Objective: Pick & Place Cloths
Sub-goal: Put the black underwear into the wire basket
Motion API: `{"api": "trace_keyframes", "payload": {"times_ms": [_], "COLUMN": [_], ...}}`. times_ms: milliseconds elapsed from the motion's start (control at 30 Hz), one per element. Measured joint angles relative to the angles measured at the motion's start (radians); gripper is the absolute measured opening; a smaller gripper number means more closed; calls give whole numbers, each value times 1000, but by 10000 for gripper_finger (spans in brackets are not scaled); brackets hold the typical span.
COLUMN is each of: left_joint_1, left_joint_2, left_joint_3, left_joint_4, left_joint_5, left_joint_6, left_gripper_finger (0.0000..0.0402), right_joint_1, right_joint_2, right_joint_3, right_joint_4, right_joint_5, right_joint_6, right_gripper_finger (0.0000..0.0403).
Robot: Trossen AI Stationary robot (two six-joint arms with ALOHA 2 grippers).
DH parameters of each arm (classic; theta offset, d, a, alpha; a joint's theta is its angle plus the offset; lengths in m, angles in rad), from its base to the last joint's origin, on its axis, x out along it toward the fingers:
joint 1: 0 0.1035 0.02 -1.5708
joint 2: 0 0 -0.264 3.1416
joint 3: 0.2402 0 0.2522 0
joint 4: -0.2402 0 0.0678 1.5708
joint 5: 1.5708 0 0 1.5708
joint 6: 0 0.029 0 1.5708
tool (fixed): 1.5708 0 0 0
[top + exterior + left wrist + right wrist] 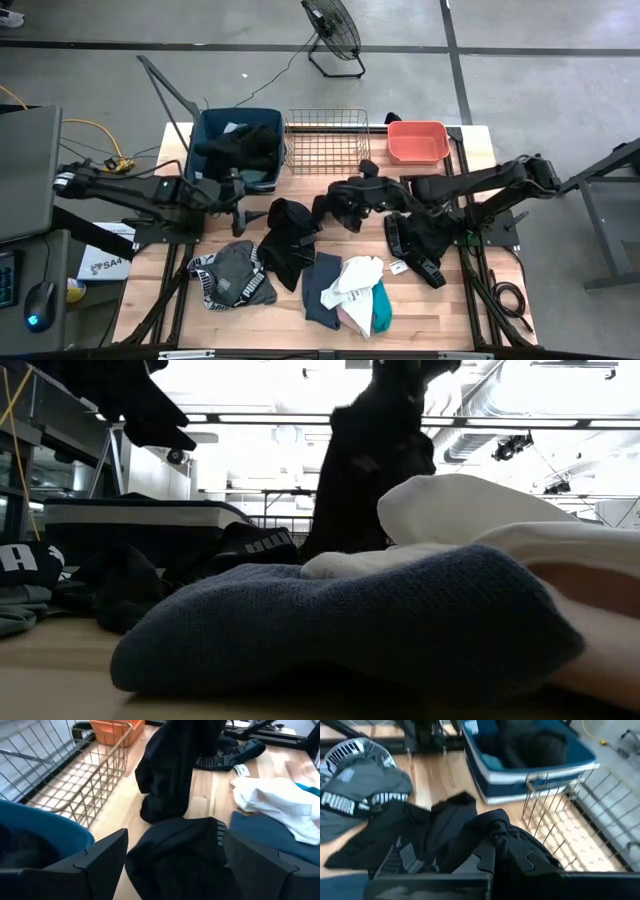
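Below right end effector (pixel 365 190), hanging black cloth (pixel 345 203)

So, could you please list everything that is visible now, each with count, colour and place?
Rigid blue plastic tub: one, back left of the table, black cloths inside.
Wire mesh basket: one, metal, back centre, nothing in it.
Coral plastic tub: one, back right, nothing in it.
Black cloth lifted off the table: one, centre, hanging from the right gripper.
Black cloth lying flat: one, centre, beside the left gripper.
Grey cloth with a striped white band: one, front left.
Slate grey-blue cloth: one, front centre.
White cloth: one, partly on the slate one.
Teal-green cloth: one, beside the white one.
Black floor fan: one, behind the table.
Left gripper: fingers open.
Right gripper: shut on the lifted cloth.
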Motion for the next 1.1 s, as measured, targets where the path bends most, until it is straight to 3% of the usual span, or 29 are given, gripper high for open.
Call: {"api": "trace_keyframes", "payload": {"times_ms": [433, 800, 1100], "left_joint_1": [-15, -15, -15], "left_joint_2": [-106, -106, -106], "left_joint_3": [-57, -88, -103], "left_joint_4": [15, 55, 58], "left_joint_5": [-54, -40, -40], "left_joint_6": [-22, -35, -56], "left_gripper_finger": [316, 316, 316], "right_joint_1": [-56, -185, -267], "right_joint_2": [0, 0, 0], "right_joint_3": [201, 252, 252], "right_joint_4": [-62, -28, 123], "right_joint_5": [3, 37, -96], "right_joint_6": [-129, 61, 28], "right_gripper_finger": [4, 4, 4]}}
